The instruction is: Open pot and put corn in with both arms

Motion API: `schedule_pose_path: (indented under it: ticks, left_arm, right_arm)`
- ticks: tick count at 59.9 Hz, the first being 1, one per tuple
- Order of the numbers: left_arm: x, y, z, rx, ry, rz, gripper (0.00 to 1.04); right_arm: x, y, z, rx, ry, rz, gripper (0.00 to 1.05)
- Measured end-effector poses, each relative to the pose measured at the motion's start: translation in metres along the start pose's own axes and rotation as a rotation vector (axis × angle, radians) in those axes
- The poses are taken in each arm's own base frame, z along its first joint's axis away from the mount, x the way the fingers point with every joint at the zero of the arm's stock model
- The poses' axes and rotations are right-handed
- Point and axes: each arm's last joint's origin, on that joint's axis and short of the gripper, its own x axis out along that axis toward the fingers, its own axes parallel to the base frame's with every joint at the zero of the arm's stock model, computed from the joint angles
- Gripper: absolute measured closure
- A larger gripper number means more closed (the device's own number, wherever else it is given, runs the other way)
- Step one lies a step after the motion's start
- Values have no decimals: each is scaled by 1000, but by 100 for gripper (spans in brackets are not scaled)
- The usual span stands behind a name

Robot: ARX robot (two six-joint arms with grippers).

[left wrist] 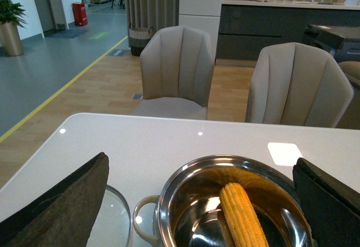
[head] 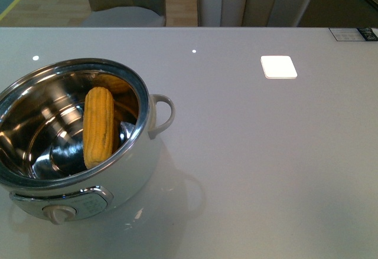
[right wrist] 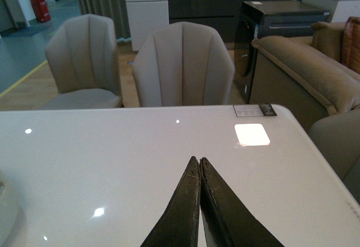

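Sitting on the near left part of the pale grey worktop [head: 248,164], the pot [head: 127,170] has no lid on it, and the corn [head: 98,127] lies inside its shiny steel bowl. In the front view the cob leans against the right inner wall, its length running away from the camera, with the far end near the rim and the near end lower in the bowl. A white loop handle [head: 164,114] sticks out on the pot's right side, and the dial knob [head: 59,213] faces the camera at the front.

Neither arm shows in the front view. From the left wrist view, the left gripper [left wrist: 199,202] is held back on the near side of the pot with its jaws spread wide, one dark pad on each side of the picture, and nothing between them but the open pot and the cob below. Part of a round glass lid [left wrist: 115,219] lies flat on the worktop just beside the pot, partly hidden behind one pad.

From the right wrist view, the right gripper [right wrist: 199,171] has its jaws pressed together to a point with nothing in them, held over bare worktop well apart from the pot.

Two beige chairs [right wrist: 183,67] stand at the far edge of the worktop, and a small label [right wrist: 254,110] lies near its far right corner
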Motion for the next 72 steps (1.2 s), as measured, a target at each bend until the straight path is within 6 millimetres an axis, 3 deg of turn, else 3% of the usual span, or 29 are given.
schedule_pose_path:
  ticks: [3, 6, 33, 72]
  left_arm:
    - [0, 0, 0, 0, 0, 0, 7]
    - [0, 0, 0, 0, 0, 0, 7]
    - [0, 0, 0, 0, 0, 0, 7]
    - [0, 0, 0, 0, 0, 0, 7]
  right_arm:
    - [0, 0, 0, -1, 0, 0, 102]
    - [0, 0, 0, -2, 0, 0, 94]
    - [0, 0, 0, -1, 0, 0, 8]
    - [0, 0, 0, -2, -1, 0, 9]
